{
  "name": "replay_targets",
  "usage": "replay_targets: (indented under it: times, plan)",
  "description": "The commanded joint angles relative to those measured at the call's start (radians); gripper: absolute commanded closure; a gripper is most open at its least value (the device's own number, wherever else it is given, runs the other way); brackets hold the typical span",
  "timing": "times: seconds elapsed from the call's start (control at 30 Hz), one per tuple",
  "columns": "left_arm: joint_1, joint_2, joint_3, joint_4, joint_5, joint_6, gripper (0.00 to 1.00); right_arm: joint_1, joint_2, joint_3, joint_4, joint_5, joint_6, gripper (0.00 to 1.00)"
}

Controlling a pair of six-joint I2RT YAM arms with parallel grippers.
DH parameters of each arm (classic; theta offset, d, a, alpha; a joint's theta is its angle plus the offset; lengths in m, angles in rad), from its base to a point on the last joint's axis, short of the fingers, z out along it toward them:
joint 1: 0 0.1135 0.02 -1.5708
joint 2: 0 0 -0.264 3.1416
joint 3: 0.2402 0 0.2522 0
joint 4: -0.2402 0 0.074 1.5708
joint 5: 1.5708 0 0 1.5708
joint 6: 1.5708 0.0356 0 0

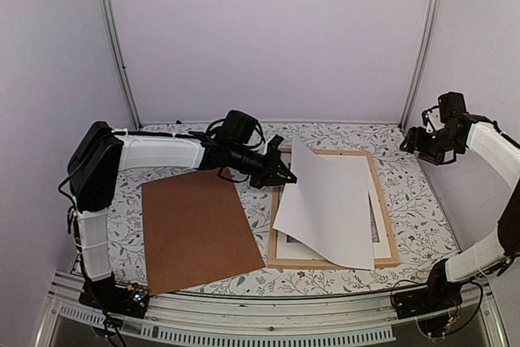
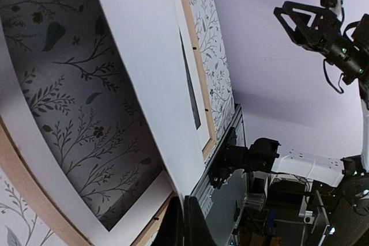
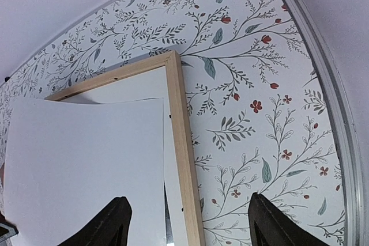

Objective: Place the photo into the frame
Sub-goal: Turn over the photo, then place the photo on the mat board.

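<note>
White side up, the photo [image 1: 329, 201] slants over the frame [image 1: 385, 217], pinched in our left gripper [image 1: 290, 176]; our right gripper [image 1: 410, 144] gapes, well apart.

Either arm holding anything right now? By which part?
Left gripper is shut on the large rectangular photo, white back up, pinching its left edge near the far corner. Right gripper holds nothing, jaws open.

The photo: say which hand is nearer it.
Left. The left hand grips the photo at its left edge; the right hand hangs open past the far right corner of the frame.
</note>
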Motion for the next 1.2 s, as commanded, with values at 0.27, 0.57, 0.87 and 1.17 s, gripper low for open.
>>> replay_targets:
  times: [0.27, 0.57, 0.87, 1.17]
  plan:
    - [0.010, -0.023, -0.095, 0.146, -0.104, -0.066, 1.00, 0.000, 0.010, -0.076, 0.058, -0.067, 0.000, 0.26]
    - [0.008, -0.047, -0.144, 0.215, -0.193, -0.086, 1.00, 0.000, 0.026, -0.093, 0.076, -0.078, -0.002, 0.26]
    - [-0.011, 0.011, -0.093, 0.226, -0.166, -0.118, 1.00, 0.000, 0.031, -0.114, 0.089, -0.089, -0.004, 0.25]
    - [-0.029, 0.010, -0.104, 0.259, -0.152, -0.176, 1.00, 0.000, 0.038, -0.122, 0.097, -0.101, -0.004, 0.24]
